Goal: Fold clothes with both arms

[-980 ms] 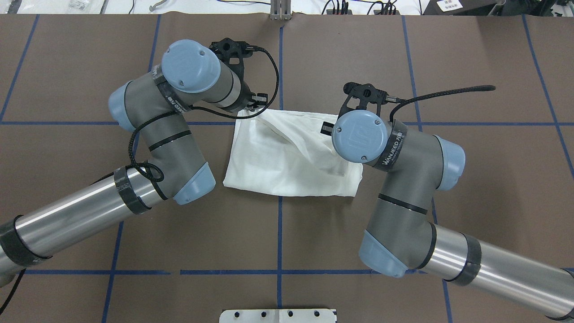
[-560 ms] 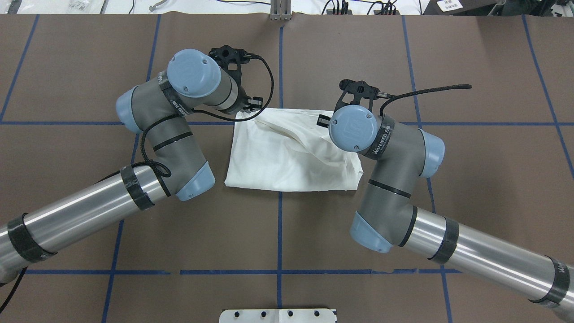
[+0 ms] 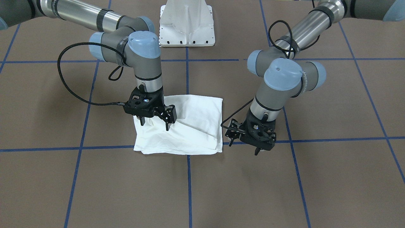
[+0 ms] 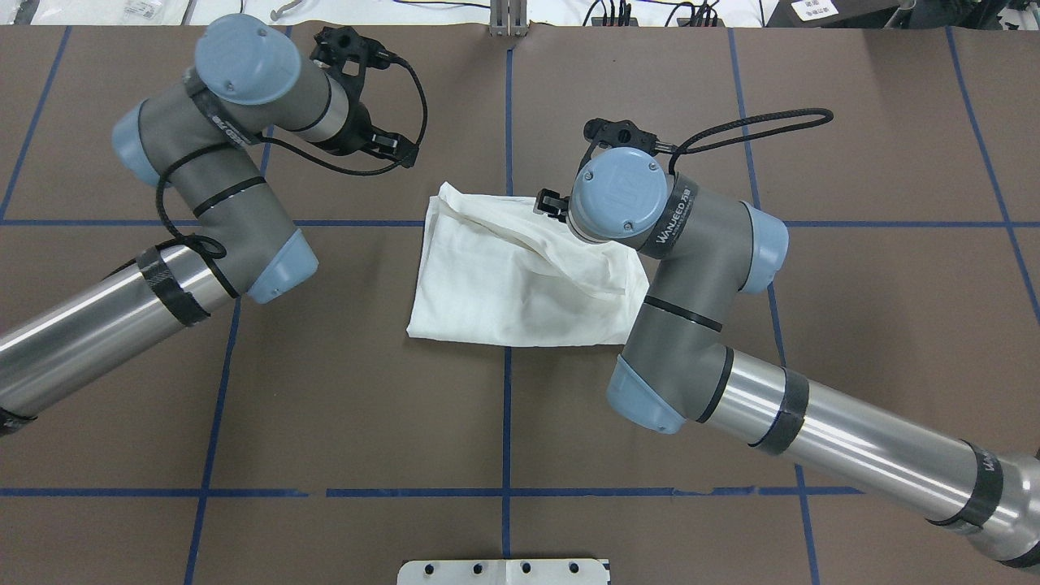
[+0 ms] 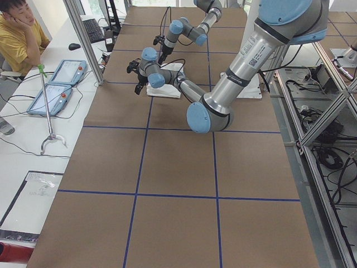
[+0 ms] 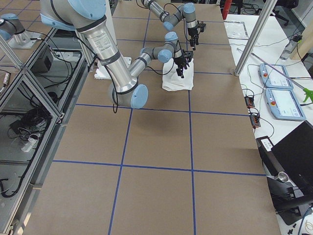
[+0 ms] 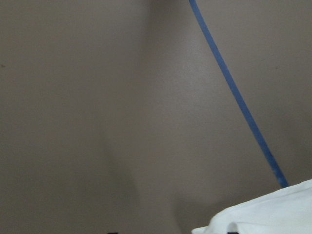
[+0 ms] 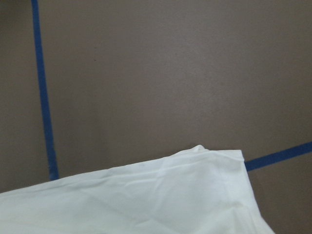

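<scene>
The white shirt point(image 4: 496, 276) lies folded into a rough rectangle at mid-table, with a diagonal ridge across its far part. It also shows in the front view point(image 3: 196, 117). No printed text shows on the shirt. My right gripper point(image 3: 154, 125) hangs open just over the shirt's far right part with its fingers spread; in the overhead view point(image 4: 551, 205) the wrist mostly hides it. My left gripper point(image 3: 243, 148) is open and empty above bare mat, just beyond the shirt's far left corner point(image 4: 394, 150). The left wrist view catches one shirt corner point(image 7: 273, 214). The right wrist view shows the shirt's edge point(image 8: 146, 195).
The brown mat point(image 4: 325, 390) carries a grid of blue tape lines. The white pedestal base point(image 3: 186, 22) stands at the robot's side of the table. A side table with control pendants point(image 5: 67, 70) and a seated person point(image 5: 17, 33) lies beyond the far edge.
My left gripper has let go of the shirt's far left corner and drawn away to the left and farther out. My right wrist has shifted left along the shirt's far edge.
</scene>
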Robot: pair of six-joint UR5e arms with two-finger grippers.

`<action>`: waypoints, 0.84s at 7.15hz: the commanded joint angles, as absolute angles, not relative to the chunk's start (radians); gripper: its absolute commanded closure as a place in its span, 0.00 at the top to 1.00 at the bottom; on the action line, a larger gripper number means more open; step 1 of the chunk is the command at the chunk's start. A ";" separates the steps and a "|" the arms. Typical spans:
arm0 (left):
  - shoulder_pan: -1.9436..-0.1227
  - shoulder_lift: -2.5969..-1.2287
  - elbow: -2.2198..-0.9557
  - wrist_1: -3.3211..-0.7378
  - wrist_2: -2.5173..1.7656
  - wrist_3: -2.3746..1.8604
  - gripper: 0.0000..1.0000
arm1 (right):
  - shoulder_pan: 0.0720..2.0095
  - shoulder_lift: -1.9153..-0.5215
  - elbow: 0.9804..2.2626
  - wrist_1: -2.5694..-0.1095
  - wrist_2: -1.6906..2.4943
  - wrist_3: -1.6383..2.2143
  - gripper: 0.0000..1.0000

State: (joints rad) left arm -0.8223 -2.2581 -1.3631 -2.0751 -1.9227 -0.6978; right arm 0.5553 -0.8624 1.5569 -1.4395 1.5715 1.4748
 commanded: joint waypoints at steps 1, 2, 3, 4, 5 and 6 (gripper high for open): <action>-0.845 -2.223 -1.376 -2.108 -1.937 -0.661 1.00 | 0.455 -0.828 1.568 -1.497 1.525 1.575 1.00; -0.845 -2.223 -1.376 -2.109 -1.937 -0.664 1.00 | 0.392 -0.833 1.560 -1.502 1.444 1.588 1.00; -0.845 -2.221 -1.376 -2.109 -1.937 -0.666 1.00 | 0.370 -0.834 1.557 -1.503 1.430 1.639 1.00; -0.845 -2.217 -1.377 -2.109 -1.937 -0.667 1.00 | 0.365 -0.828 1.549 -1.520 1.430 1.649 0.98; -0.845 -2.217 -1.378 -2.109 -1.937 -0.667 1.00 | 0.368 -0.830 1.534 -1.520 1.422 1.646 0.97; -0.844 -2.217 -1.378 -2.109 -1.937 -0.675 1.00 | 0.374 -0.828 1.505 -1.513 1.386 1.647 0.96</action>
State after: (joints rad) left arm -0.8450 -2.2174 -1.3772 -2.1091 -1.9374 -0.6688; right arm 0.3714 -0.8297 1.5334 -1.5159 1.4177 1.6435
